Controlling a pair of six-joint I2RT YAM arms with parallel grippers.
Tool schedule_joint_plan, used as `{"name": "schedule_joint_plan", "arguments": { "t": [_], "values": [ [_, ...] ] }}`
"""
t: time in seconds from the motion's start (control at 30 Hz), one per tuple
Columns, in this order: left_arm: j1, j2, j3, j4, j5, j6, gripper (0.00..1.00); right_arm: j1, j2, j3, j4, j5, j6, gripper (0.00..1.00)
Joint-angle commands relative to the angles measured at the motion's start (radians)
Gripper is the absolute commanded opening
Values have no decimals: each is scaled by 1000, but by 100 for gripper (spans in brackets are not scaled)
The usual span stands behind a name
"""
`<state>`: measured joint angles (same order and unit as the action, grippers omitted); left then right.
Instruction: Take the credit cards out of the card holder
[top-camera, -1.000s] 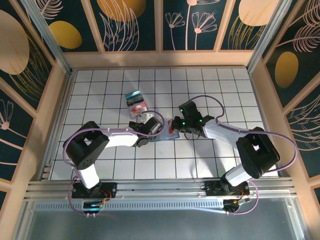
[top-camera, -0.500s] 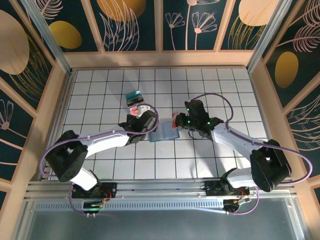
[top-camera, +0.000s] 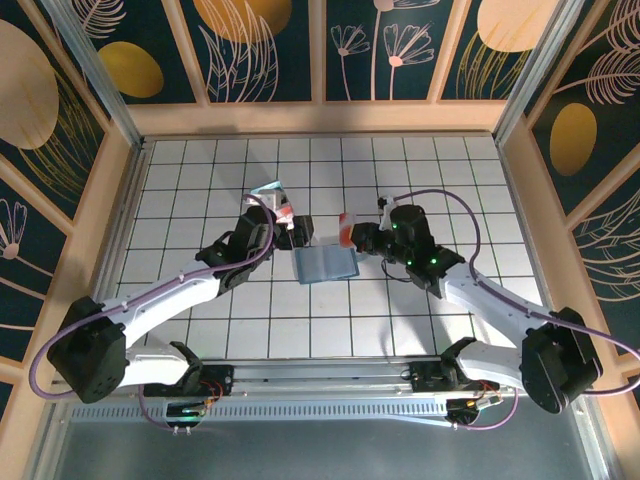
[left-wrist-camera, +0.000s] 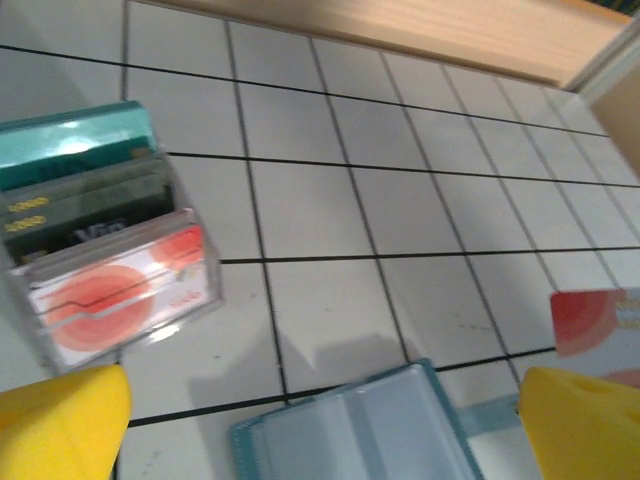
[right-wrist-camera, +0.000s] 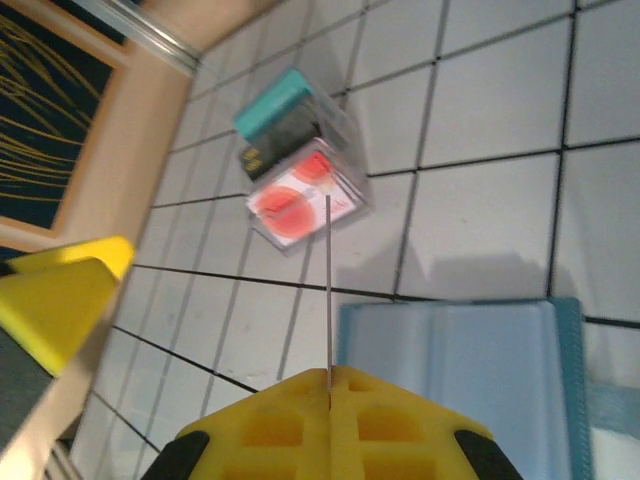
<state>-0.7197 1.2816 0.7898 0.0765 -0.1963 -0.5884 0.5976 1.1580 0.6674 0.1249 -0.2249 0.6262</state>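
The card holder (top-camera: 325, 265) lies open on the tiles, pale blue-grey inside, also seen as the card holder (left-wrist-camera: 370, 425) and the card holder (right-wrist-camera: 460, 370). My right gripper (top-camera: 358, 238) is shut on a red-pink credit card (top-camera: 346, 229), held on edge above the holder's far right corner; it runs edge-on as a thin credit card (right-wrist-camera: 329, 290) out of my shut right gripper (right-wrist-camera: 330, 385). My left gripper (top-camera: 298, 232) stands wide open just beyond the holder's far left corner, with nothing between the fingers of the left gripper (left-wrist-camera: 320, 430). The held credit card (left-wrist-camera: 595, 320) shows past its right finger.
A small stack of teal, black and red-pink cards (top-camera: 272, 195) in a clear sleeve lies one tile beyond the holder, close to my left gripper; it also appears as the stack (left-wrist-camera: 100, 250) and the stack (right-wrist-camera: 300, 170). Wooden walls (top-camera: 110, 200) enclose the tiled floor.
My right gripper has lifted the red-pink card up and away from the holder. My left arm has stretched forward toward the stack, leaving the open holder uncovered.
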Motion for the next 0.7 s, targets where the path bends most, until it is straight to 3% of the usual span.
{"name": "schedule_joint_plan", "arguments": {
  "t": [0.0, 0.23, 0.53, 0.67],
  "values": [
    [9, -28, -25, 105, 160, -26, 99, -8, -38, -27, 149, -79, -16, 0],
    [10, -39, -56, 260, 347, -42, 99, -8, -62, -55, 290, -156, 0, 0],
    [24, -25, -107, 478, 489, -144, 99, -8, -61, -71, 411, -243, 22, 0],
    [35, -14, -115, 541, 528, -180, 94, -9, -61, -74, 438, -262, 31, 0]
  ]
}}
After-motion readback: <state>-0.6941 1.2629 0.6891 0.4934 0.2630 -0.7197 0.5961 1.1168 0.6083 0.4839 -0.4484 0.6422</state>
